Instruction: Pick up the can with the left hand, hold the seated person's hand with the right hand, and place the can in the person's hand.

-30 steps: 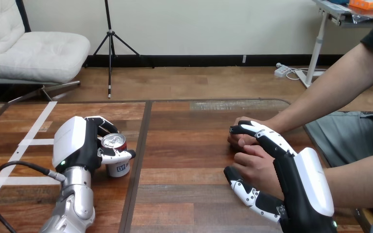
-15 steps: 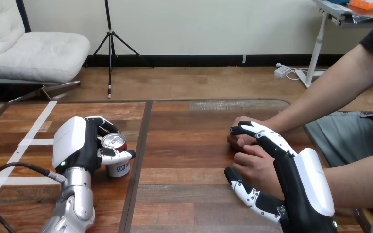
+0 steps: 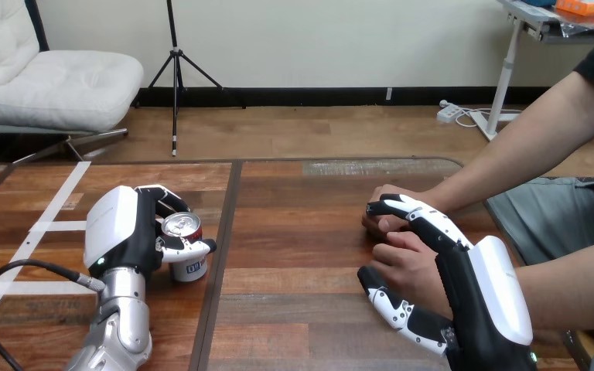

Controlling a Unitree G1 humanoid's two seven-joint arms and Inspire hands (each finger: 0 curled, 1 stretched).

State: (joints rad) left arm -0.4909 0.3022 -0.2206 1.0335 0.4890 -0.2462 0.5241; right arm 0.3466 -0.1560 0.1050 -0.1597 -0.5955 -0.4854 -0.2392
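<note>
Left robot hand (image 3: 120, 232) is wrapping the can (image 3: 184, 249) on the desk (image 3: 302, 232), right robot hand (image 3: 495, 290) open and empty above the desk; a loose grip risks tipping it.

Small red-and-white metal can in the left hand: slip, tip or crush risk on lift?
Likely rigid but thin-walled: the small red-and-white metal can may dent if the left hand squeezes hard. Smooth sides, probably slippery. Upright, narrow base: may tip if nudged.
</note>
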